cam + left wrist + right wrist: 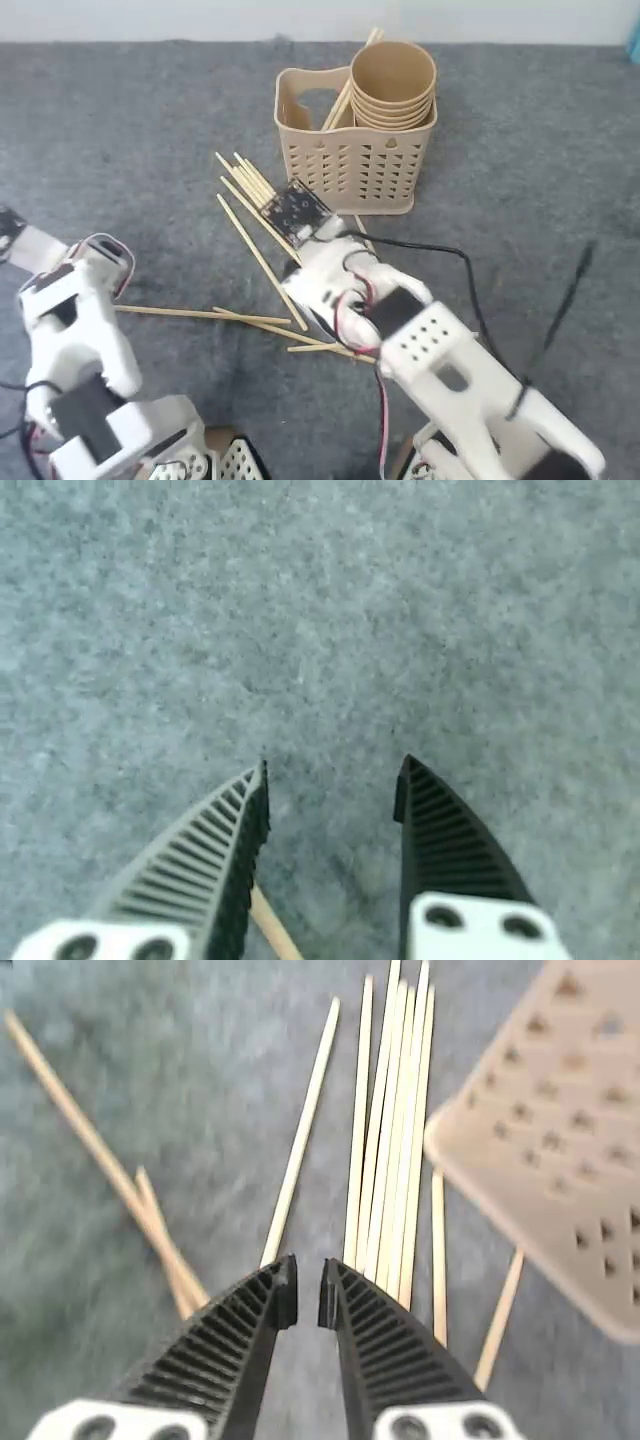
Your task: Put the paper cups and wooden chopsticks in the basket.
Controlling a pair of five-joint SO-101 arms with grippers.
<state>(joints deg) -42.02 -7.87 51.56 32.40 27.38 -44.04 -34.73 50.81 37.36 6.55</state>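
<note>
1. We find the stacked brown paper cups (pixel 393 85) inside the beige perforated plastic basket (pixel 345 165).
2. Most pale wooden chopsticks (pixel 390 1130) lie on the grey table (pixel 120 130), not yet loaded.
3. Right end effector (pixel 308 1295) barely open, left end effector (pixel 330 800) half open; both empty.

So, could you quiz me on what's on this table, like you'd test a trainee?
1. True or false: the paper cups sit stacked inside the basket.
2. Most loose chopsticks lie: A) on the grey mat, B) in a cup, C) on a plate.
3. Fill in: the left claw is ___ (open or shut).
Key: 1 true; 2 A; 3 open.
</note>
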